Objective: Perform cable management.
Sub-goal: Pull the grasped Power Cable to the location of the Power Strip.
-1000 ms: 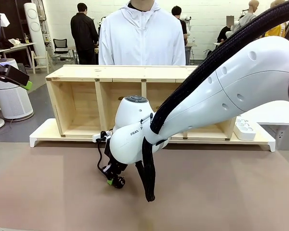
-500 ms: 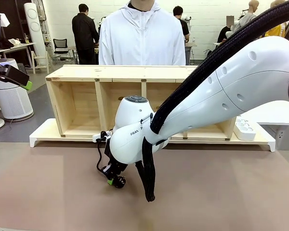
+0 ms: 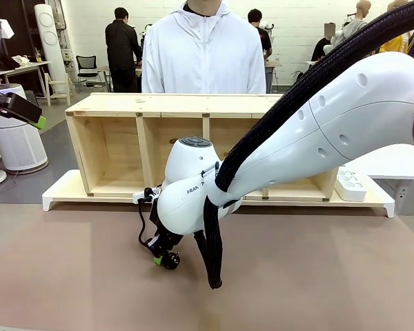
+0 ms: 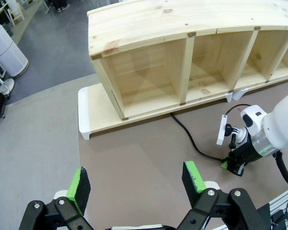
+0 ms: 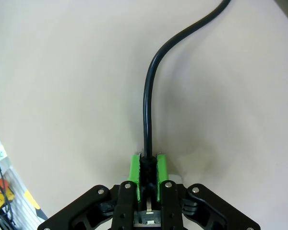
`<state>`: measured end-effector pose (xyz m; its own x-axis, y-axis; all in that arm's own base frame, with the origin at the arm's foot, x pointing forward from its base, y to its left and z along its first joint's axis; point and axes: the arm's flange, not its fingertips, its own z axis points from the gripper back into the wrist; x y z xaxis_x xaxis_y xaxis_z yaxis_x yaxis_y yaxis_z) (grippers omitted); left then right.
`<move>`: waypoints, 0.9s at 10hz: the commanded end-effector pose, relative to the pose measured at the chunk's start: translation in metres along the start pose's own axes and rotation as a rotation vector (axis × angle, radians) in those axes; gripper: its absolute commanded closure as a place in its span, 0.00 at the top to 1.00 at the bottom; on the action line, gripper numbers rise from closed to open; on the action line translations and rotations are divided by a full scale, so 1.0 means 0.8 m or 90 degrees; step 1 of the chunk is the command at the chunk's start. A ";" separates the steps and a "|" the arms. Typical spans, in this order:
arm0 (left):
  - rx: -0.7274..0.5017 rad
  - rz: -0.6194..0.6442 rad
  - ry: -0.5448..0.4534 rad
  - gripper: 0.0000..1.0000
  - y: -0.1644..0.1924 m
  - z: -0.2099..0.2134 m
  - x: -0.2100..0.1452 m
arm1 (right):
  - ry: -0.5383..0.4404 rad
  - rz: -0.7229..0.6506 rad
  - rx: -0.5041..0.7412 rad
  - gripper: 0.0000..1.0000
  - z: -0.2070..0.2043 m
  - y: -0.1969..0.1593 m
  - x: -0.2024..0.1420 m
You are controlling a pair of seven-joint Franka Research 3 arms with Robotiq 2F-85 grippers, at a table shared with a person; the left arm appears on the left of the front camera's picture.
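Cable (image 5: 146, 110): black cord lying on the brown table (image 3: 69, 276). In the left wrist view it (image 4: 189, 140) comes out from under the front edge of the wooden shelf (image 4: 182, 19) and curves across the tabletop to the right arm's tool.
Plug end: round black plug (image 3: 169, 261) low at the table surface, just under the right arm's wrist. A short loop of cord (image 3: 140, 234) bows out beside it.
Right gripper (image 5: 148, 165): fingers closed on the cable. The green pads (image 5: 133, 167) press either side of the ribbed collar of the cord, which runs straight up out of the jaws and then bends away. In the front view it (image 3: 162, 256) is down near the table, in front of the shelf's left half.
Left gripper (image 4: 134, 179): fingers spread wide and holding nothing, pads well apart, high above the table's left part. In the front view it (image 3: 34, 118) sits at the left edge, well apart from the cable.
Shelf: open-fronted compartments, standing on a pale wood base board (image 3: 62, 193).
Power strip (image 3: 350, 185): white, resting on the right end of the base board.
Person (image 3: 203, 55): in a white jacket, standing behind the shelf. Hands are hidden.
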<state>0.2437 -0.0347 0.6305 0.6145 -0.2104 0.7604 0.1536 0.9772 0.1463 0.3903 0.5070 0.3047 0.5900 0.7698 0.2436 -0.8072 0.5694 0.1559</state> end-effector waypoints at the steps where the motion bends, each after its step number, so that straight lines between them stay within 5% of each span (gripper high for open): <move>1: 0.000 0.002 -0.005 1.00 0.000 -0.001 0.001 | 0.001 0.001 -0.001 0.05 0.000 0.000 0.000; 3: 0.000 0.002 -0.005 1.00 0.000 -0.001 0.001 | 0.001 0.001 -0.001 0.05 0.000 0.000 0.000; 4: 0.000 0.002 -0.005 1.00 0.000 -0.001 0.001 | 0.000 0.000 0.000 0.16 0.000 0.000 0.000; 9: 0.000 0.002 -0.005 1.00 0.000 -0.001 0.001 | -0.060 0.006 -0.072 0.16 0.080 0.058 -0.106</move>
<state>0.2438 -0.0346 0.6305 0.6147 -0.2101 0.7603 0.1535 0.9773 0.1460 0.3261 0.4675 0.3477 0.5557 0.7763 0.2975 -0.8222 0.5662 0.0584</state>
